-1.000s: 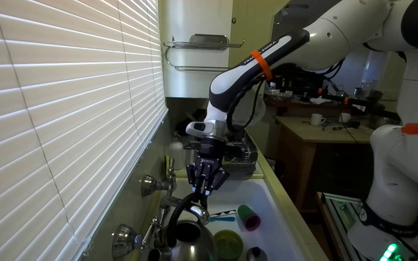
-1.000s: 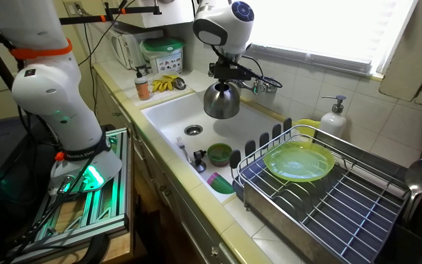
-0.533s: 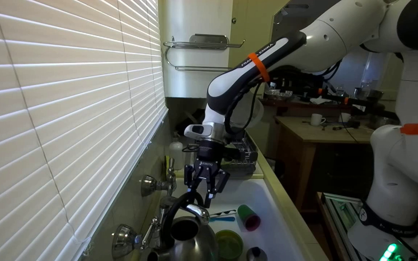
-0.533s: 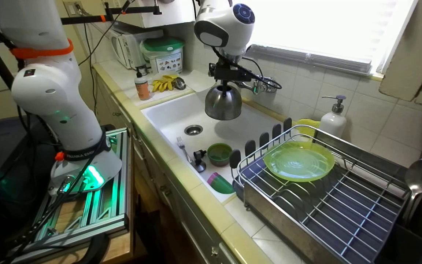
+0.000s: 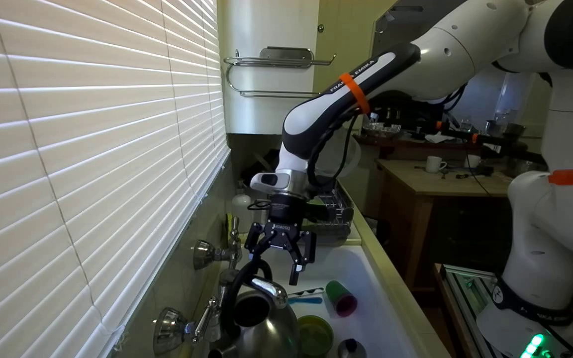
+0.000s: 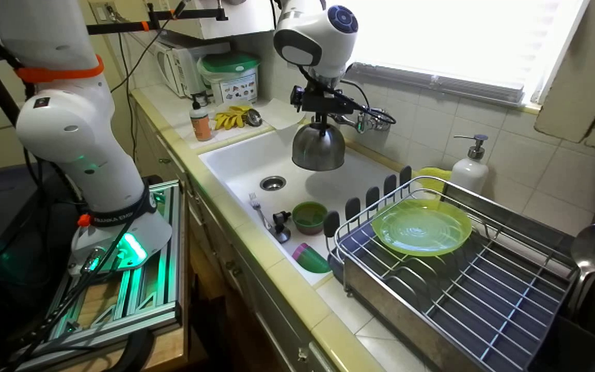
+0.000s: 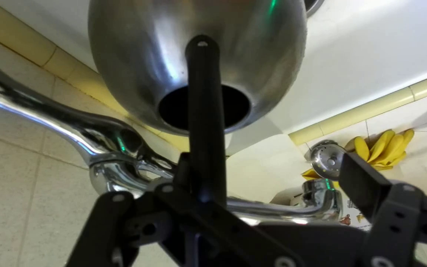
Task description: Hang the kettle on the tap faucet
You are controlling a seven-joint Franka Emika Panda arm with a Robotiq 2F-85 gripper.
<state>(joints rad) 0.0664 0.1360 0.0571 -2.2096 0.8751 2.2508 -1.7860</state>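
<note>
Yellow-edged tiled counter (image 6: 348, 307). On it: dish rack (image 6: 395, 315), white pump bottle (image 6: 469, 174), orange-label bottle (image 6: 201, 125), yellow gloves (image 6: 229, 119), microwave (image 6: 178, 70), green-lidded tub (image 6: 238, 87). White sink (image 6: 246, 155) set in; on its floor: green bowl (image 6: 310, 217), fork (image 6: 259, 209), tipped green-pink cup (image 6: 312, 258), slim blue item (image 5: 305, 300), 1 black-and-metal piece (image 6: 280, 227) by fork.

both exterior views face the sink (image 6: 302, 186) from opposite ends, the wrist view close above the kettle (image 7: 250, 52).
</note>
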